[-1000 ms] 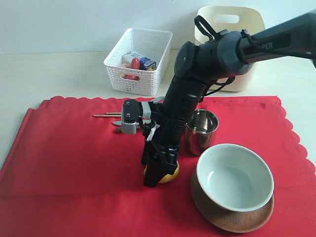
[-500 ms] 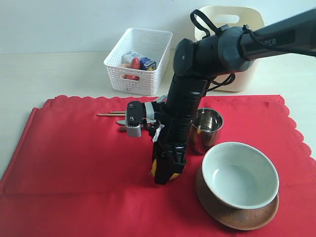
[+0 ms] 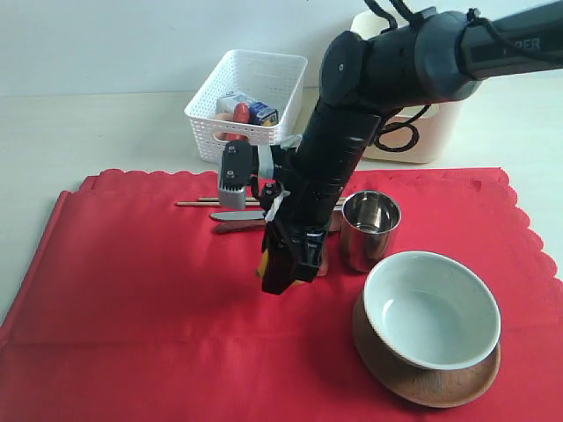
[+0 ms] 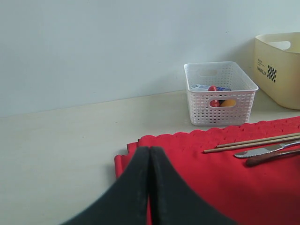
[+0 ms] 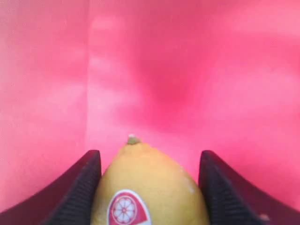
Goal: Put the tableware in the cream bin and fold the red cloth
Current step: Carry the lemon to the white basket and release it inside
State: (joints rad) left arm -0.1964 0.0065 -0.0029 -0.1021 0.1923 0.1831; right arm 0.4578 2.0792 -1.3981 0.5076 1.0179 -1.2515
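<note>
Now that the right gripper (image 3: pixel 286 266) has risen off the red cloth (image 3: pixel 132 290), where it sat low a second ago, the lemon (image 5: pixel 150 187) comes up with it, clamped between widely spread jaws. I judge this a clearing move, since the lemon is not tableware. Everything that counts remains on the cloth: the steel cup (image 3: pixel 369 230) at the gripper's 3 o'clock, the bowl (image 3: pixel 431 308) resting on the wooden plate (image 3: pixel 422 387) at 4 o'clock, and the chopsticks (image 3: pixel 202 203), knife (image 3: pixel 230 215) and spoon (image 3: pixel 236 227) at 10 o'clock. The cream bin (image 3: pixel 440 136) waits at 1 o'clock, half hidden by the arm. Only the right wrist view shows the grip plainly; only the left wrist view shows the left gripper (image 4: pixel 150 154), closed and empty near the cloth's edge.
</note>
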